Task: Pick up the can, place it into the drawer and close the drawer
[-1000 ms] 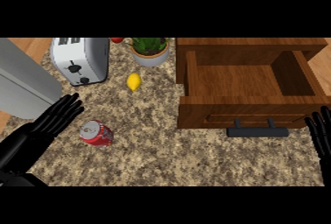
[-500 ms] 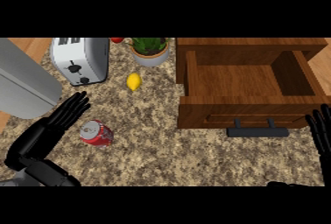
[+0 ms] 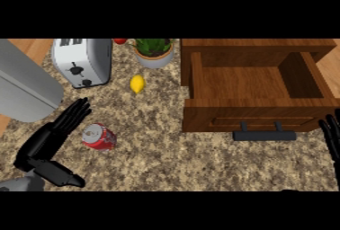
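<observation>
1. Since one second ago, the left hand (image 3: 50, 139) has rolled outward, so its thumb now shows below the palm. The can (image 3: 99, 136) and the drawer (image 3: 256, 108) lie where they were.
2. Left hand: fingers (image 3: 72, 117) straight and spread, pointing to the upper right. They hold nothing.
3. Can: red with a silver top, resting on the counter (image 3: 172, 157) just right of the left hand's fingers, level with their bases. No contact shows between them. The can lies well apart from the drawer, to its lower left.
4. Right hand (image 3: 331, 137): at the view's right edge, fingers straight and pointing up, resting beside the right end of the drawer front.
5. Drawer: wooden, pulled open, its inner floor showing. A black handle (image 3: 264, 134) sits on its front.
6. Counter: speckled brown stone. At the back stand a toaster (image 3: 82, 60), a lemon (image 3: 137, 83) and a potted plant (image 3: 154, 51).
</observation>
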### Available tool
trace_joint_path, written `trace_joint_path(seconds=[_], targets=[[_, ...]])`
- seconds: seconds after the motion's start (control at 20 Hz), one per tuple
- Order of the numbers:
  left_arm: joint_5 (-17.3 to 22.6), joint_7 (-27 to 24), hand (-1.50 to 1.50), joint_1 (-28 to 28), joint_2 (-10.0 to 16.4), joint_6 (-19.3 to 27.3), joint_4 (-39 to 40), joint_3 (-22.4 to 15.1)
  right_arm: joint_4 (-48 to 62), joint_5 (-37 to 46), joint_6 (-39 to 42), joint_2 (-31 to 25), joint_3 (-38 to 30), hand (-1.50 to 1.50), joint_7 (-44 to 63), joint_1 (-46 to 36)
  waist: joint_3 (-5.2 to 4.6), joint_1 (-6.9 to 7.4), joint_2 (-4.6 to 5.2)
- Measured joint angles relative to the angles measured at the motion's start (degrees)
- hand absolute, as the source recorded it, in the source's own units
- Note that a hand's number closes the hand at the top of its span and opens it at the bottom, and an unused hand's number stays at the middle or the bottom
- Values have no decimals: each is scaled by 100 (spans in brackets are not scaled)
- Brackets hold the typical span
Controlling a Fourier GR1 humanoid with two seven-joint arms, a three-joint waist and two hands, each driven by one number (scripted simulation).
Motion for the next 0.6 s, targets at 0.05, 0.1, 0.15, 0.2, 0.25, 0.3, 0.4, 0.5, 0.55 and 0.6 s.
trace_joint_path(seconds=[0.05, 0.1, 0.15, 0.2, 0.25, 0.3, 0.4, 0.5, 0.55, 0.6], targets=[[-101, -106, -150, -47, -14, 27, 156, -15, 8, 22, 12, 42, 8, -150, -61, 49, 1, -2, 0], [-183, -272, -150, -116, 38, 4, 371, 18, 46, 24, 13, 38, 4, -150, -36, -12, 1, -3, 1], [-219, -291, -150, -190, 38, 31, 463, 26, 72, 106, -21, 86, 67, -150, -51, -56, 1, -2, 1], [-214, -348, -150, -196, 110, -12, 530, 90, 9, 96, -18, 97, 69, -150, 1, -43, 1, -1, 2], [-263, -457, -150, -188, 137, -36, 614, 101, -71, 97, 4, 115, 69, -150, 8, 24, 1, -1, 1], [-354, -663, -150, -274, 168, -51, 890, 115, -45, 123, -4, 139, 91, -150, -8, -3, 1, -6, 1], [-503, -896, -150, -399, 206, -48, 1220, 106, -88, 69, 49, 113, 25, -150, 13, 24, -1, -10, 1], [-736, -1318, -150, -498, 272, -15, 1674, 100, -138, 34, 47, 81, 1, -150, 166, -58, 0, -14, 4], [-825, -1505, -150, -529, 320, -18, 1869, 103, -163, 44, 67, 104, 7, -150, 137, -13, -1, -15, 4], [-846, -1610, -150, -543, 368, -55, 1999, 126, -145, 62, 59, 107, 10, -150, 160, -61, -1, -12, 3]])
